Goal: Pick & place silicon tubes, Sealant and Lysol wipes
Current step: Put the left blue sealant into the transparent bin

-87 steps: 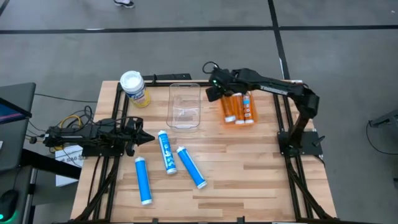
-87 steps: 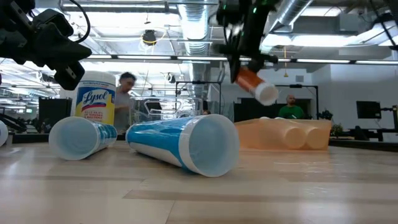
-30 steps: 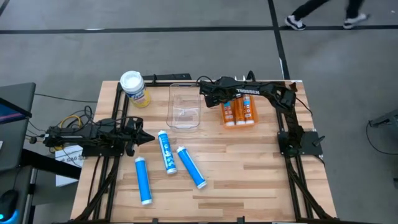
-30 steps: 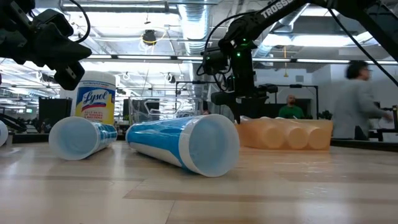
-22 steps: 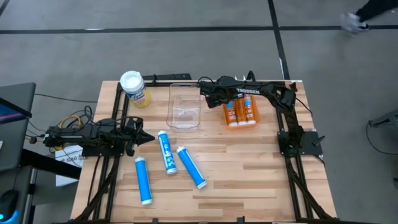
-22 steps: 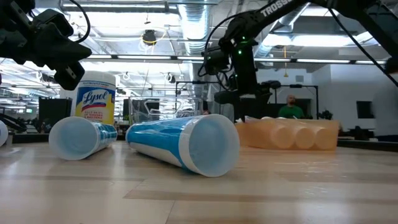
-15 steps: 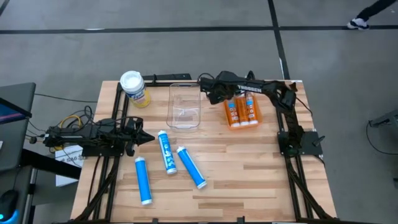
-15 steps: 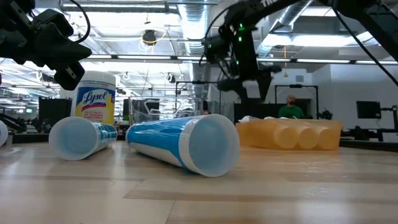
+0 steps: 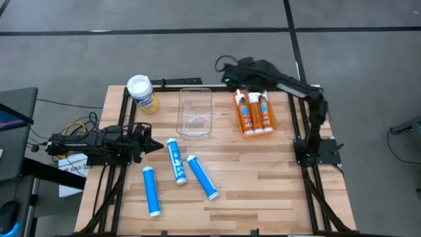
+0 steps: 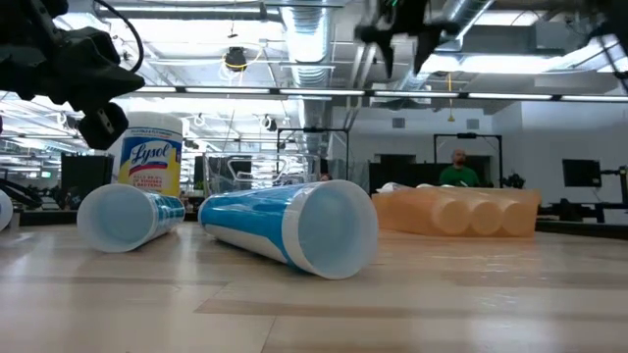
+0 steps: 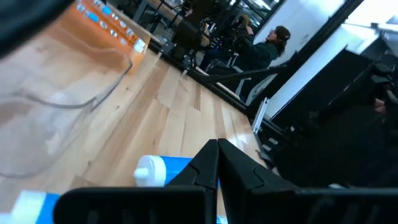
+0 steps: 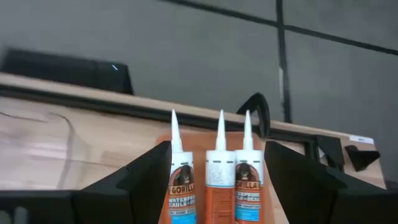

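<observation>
Right gripper (image 9: 231, 71) hangs upper centre of the high view, jaws spread wide, empty, just past the nozzle ends of three orange sealant tubes (image 9: 254, 113). Tubes' long axes run top-to-bottom in frame, side by side, directly ahead of the jaws per the wrist cam.

Left gripper (image 9: 152, 144) parked mid-left, pinched closed, nothing held; blue silicone tubes (image 9: 175, 160) just right of it, so left arm's nearer those.

Lysol wipes (image 9: 141, 93) upright, upper left. Clear bin (image 9: 195, 110) centre.

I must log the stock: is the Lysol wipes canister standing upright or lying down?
Upright. The Lysol wipes show their round white lid from above, and the label stands vertical in the low view.
</observation>
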Motion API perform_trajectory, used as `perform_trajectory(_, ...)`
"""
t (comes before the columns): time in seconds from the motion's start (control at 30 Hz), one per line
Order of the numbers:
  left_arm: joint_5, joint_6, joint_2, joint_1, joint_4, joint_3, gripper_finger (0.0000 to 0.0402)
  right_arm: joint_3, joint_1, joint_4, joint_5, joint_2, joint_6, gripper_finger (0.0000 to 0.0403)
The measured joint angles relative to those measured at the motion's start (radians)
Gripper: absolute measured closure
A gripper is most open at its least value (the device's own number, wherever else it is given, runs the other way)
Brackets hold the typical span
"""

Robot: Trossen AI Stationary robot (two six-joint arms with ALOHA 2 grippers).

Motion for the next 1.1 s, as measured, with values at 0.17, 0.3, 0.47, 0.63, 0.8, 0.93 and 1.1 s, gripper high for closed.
perform_trajectory(0.17, 0.0, -0.065, 0.0, 0.0, 0.0, 0.0, 0.0402, 0.0, 0.052, -0.004, 0.002, -0.151, -0.007, 0.0153)
perform_trajectory(0.3, 0.0, -0.1, 0.0, 0.0, 0.0, 0.0, 0.0402, 0.0, 0.134, -0.005, 0.002, -0.236, -0.019, 0.0153)
perform_trajectory(0.47, 0.0, -0.187, 0.0, 0.0, 0.0, 0.0, 0.0402, -0.008, 0.268, -0.005, 0.002, -0.287, -0.038, 0.0153)
perform_trajectory(0.63, -0.002, -0.294, 0.0, 0.0, 0.032, -0.003, 0.0402, -0.051, 0.371, -0.005, 0.002, -0.312, -0.037, 0.0154)
perform_trajectory(0.8, -0.024, -0.278, 0.0, 0.0, 0.148, -0.002, 0.0402, -0.175, 0.451, 0.001, 0.012, -0.365, -0.032, 0.0163)
perform_trajectory(0.93, -0.062, -0.22, 0.0, 0.0, 0.156, 0.037, 0.0402, -0.314, 0.519, 0.014, 0.059, -0.444, 0.055, 0.0179)
perform_trajectory(1.1, -0.118, -0.151, 0.002, 0.0, 0.109, 0.113, 0.0402, -0.525, 0.614, 0.119, 0.101, -0.585, 0.089, 0.0202)
